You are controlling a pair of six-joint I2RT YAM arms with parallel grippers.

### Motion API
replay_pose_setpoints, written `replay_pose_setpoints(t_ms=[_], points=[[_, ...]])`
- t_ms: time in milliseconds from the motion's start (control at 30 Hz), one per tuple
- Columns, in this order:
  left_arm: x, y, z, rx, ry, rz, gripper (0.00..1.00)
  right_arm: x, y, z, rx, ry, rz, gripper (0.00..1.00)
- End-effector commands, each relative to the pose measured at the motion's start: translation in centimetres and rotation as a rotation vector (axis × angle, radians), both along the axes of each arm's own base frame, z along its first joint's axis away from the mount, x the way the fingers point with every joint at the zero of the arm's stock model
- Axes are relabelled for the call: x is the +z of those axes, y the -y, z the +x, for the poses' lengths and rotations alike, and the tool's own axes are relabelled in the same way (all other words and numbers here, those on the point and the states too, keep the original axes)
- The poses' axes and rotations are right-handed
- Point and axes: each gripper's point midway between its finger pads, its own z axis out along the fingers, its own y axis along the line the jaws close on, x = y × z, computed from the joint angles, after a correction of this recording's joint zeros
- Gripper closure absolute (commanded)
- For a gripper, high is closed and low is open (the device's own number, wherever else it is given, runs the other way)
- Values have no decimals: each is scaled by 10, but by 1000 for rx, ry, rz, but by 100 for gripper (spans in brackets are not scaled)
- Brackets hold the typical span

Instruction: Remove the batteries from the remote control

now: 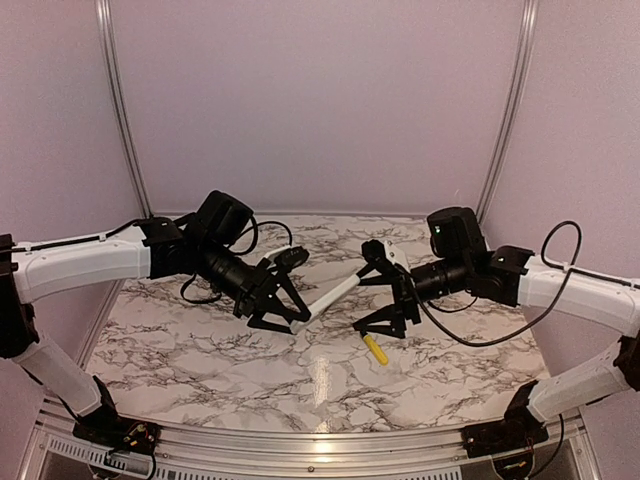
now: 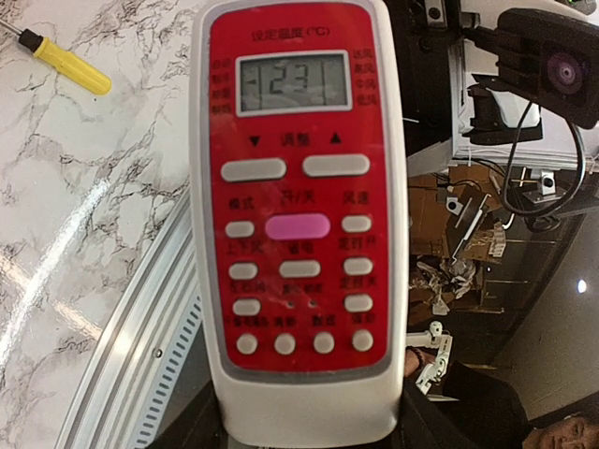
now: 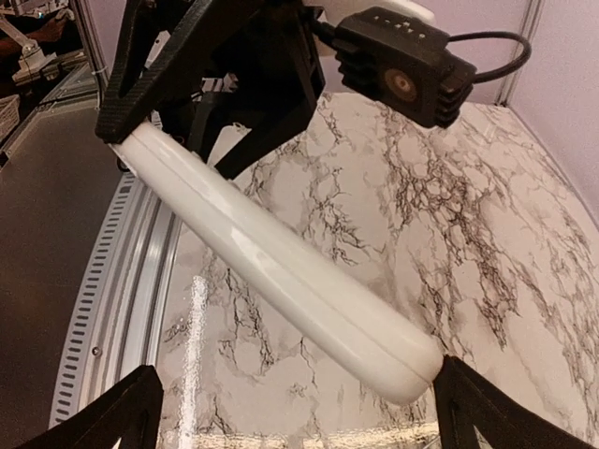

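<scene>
- Left gripper point(image 1: 292, 318) is clamped on one end of the remote control point(image 1: 335, 295), holding it in the air above the marble table point(image 1: 200, 350), between the two arms.
- Left wrist view shows the red button face. No batteries in sight.
- Right gripper point(image 1: 366, 287) has its jaws spread wide on either side of the remote's free end, not gripping.
- Yellow screwdriver point(image 1: 375, 349) lies on the table below.
- My read: left-to-right handover. Next I close the right hand squarely, then go for the back.
</scene>
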Motion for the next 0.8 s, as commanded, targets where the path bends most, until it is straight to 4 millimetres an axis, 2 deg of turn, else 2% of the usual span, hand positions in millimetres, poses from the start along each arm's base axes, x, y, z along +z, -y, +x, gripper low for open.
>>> replay_pose_setpoints(t_ms=[0, 333, 533, 667, 767], points=[[25, -3, -8, -32, 16, -91, 71, 23, -19, -4, 88, 74, 63, 1], [34, -3, -11, -41, 6, -124, 71, 52, -39, -4, 164, 73, 188, 5], [38, -3, -12, -48, -4, -144, 71, 61, -41, -12, 208, 54, 231, 21], [43, -2, -12, -58, -4, -165, 71, 57, -40, -15, 220, 38, 228, 34], [45, -1, -13, -67, -8, -179, 71, 53, -40, -16, 225, 36, 224, 37]])
